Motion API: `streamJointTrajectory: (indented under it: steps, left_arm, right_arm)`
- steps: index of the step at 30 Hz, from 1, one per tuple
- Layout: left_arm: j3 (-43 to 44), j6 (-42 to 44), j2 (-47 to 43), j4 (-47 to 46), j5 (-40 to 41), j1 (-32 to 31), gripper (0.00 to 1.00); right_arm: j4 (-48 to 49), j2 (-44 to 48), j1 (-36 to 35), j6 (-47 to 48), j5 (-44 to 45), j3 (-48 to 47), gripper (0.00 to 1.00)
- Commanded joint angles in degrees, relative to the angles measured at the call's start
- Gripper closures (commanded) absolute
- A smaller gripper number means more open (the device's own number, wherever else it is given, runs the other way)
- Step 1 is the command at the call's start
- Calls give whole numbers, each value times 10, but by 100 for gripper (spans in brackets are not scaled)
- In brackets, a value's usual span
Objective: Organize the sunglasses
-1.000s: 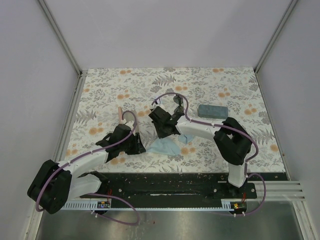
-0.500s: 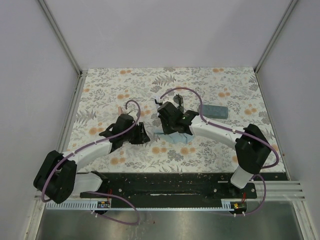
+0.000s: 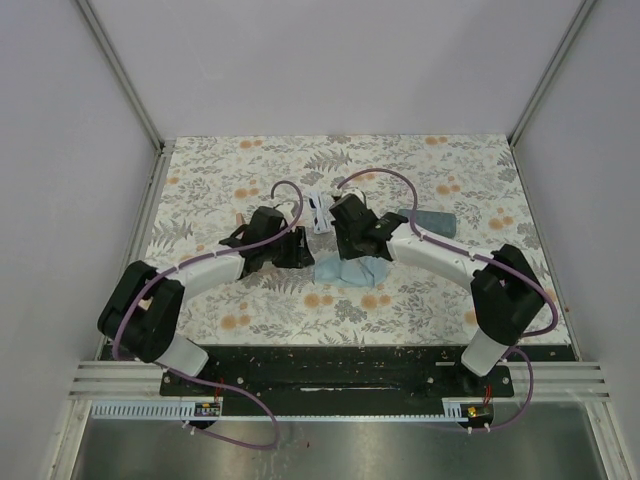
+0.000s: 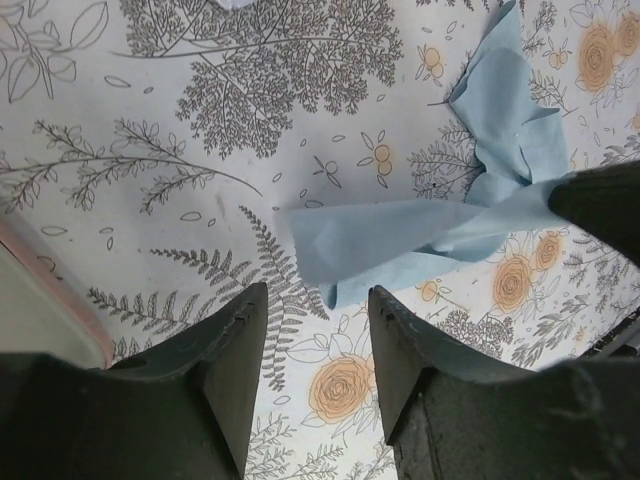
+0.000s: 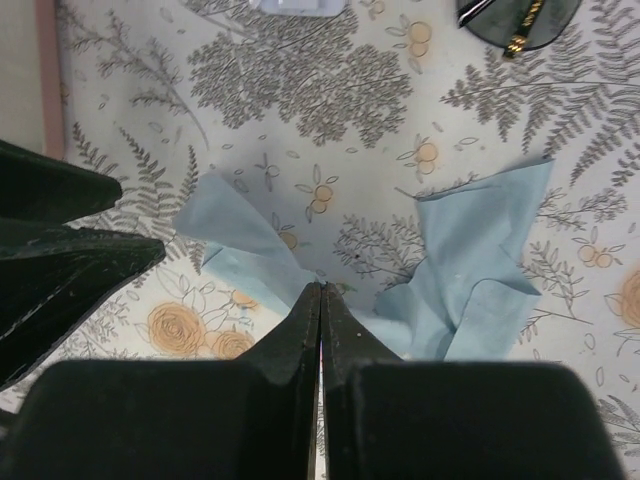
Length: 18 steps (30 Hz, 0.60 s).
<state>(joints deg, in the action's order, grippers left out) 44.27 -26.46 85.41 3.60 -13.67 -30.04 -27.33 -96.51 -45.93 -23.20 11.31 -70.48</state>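
The white-framed sunglasses (image 3: 318, 212) lie folded on the floral table just beyond both grippers. The dark sunglasses (image 5: 515, 20) show at the top edge of the right wrist view. My right gripper (image 5: 321, 290) is shut on a crumpled light blue cloth (image 5: 480, 260), pinching a fold of it and pulling it taut. My left gripper (image 4: 315, 300) is open with nothing between its fingers. The cloth's (image 4: 400, 235) near corner lies just past its tips. From above, the two grippers (image 3: 290, 250) (image 3: 350, 245) face each other over the cloth (image 3: 350, 272).
A grey-blue case (image 3: 432, 221) lies beyond the right arm. A pink case's edge (image 4: 40, 290) (image 5: 25, 70) shows at the left of both wrist views. The left gripper's fingers (image 5: 60, 250) are close to the right gripper's left side.
Both arms have reached farther out toward the table's middle, the right gripper carrying the cloth with it. The left gripper's jaws have widened.
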Motion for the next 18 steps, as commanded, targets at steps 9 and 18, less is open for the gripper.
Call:
streamJointTrajectory:
  steps: [9, 18]
  left_arm:
    - [70, 64, 75, -19, -5, 2, 49]
    - [129, 90, 135, 0, -14, 2, 49]
  right_arm:
    - [3, -71, 82, 12, -34, -60, 100]
    - [25, -84, 108, 17, -54, -50, 100]
